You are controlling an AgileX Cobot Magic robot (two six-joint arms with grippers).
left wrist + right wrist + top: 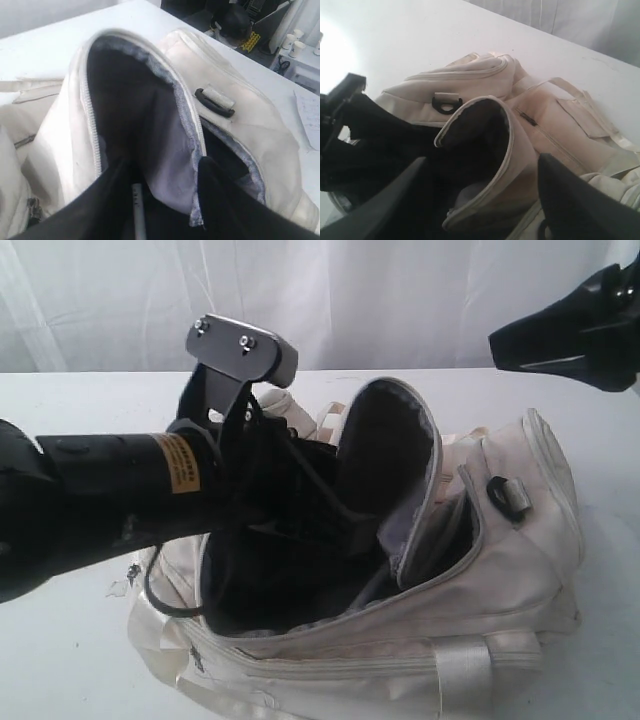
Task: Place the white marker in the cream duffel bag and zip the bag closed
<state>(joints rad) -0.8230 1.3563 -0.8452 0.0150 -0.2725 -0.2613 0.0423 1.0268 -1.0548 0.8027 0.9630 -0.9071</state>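
The cream duffel bag (pixel 520 540) is lying on the white table (pixel 80 410), filling the exterior view from the centre out toward 4 o'clock. Its main compartment is gaping open, and the zippered flap (pixel 385 450) is standing upright at about 12 o'clock of the opening, showing its dark lining. The left arm is coming in from 9 o'clock and is reaching down into that opening. The left gripper (pixel 165 170) is sitting inside the bag with its two dark fingers spread well apart, far wider than anything between them. The white marker (pixel 138 212) is lying in that gap on the dark lining, close beside one finger. Nothing is pinching it from both sides, so the gripper is not gripping it. From the exterior view the marker is hiding behind the arm and the bag wall. The grey zipper (pixel 90 115) is running unfastened along the flap's edge. A black clip (pixel 505 495) is resting on the bag's top panel at about 3 o'clock of the opening, and a shiny webbing handle (pixel 460 665) is hanging at the bag's front, toward 5 o'clock. The right gripper (pixel 510 343) is hovering at 2 o'clock, well apart from the bag, its fingers gaping wide and carrying nothing.
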